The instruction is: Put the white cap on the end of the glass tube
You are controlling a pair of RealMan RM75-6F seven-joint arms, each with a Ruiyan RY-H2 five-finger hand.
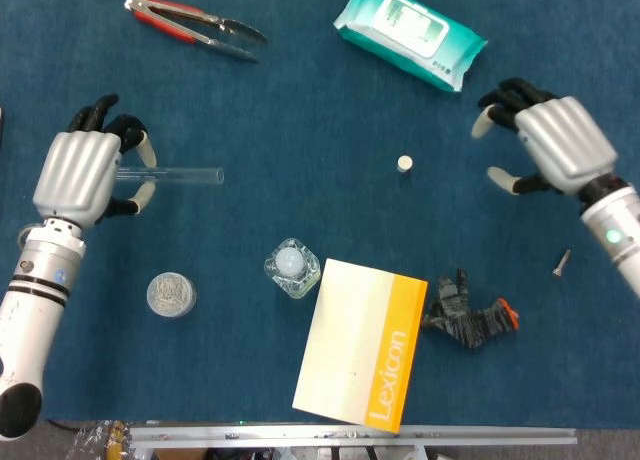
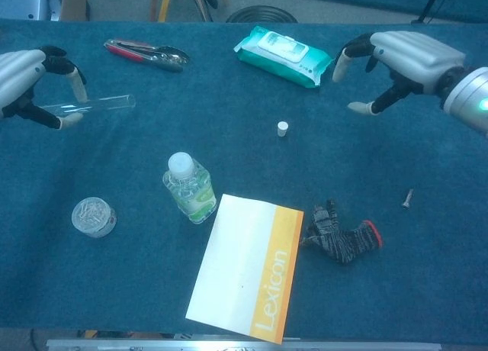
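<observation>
At the left of the head view the left hand (image 1: 82,170) holds the glass tube (image 1: 180,176) by one end, between thumb and fingers; the tube lies level and its free end points toward the middle of the frame. The white cap (image 1: 404,163) stands alone on the blue table (image 1: 300,100), right of centre; it is well apart from the tube. The right hand (image 1: 548,146) is at the right, near the cap but not touching it; its fingers are spread and hold nothing. In the lower middle a small bottle (image 1: 291,267) stands just beside the Lexicon booklet (image 1: 362,341).
</observation>
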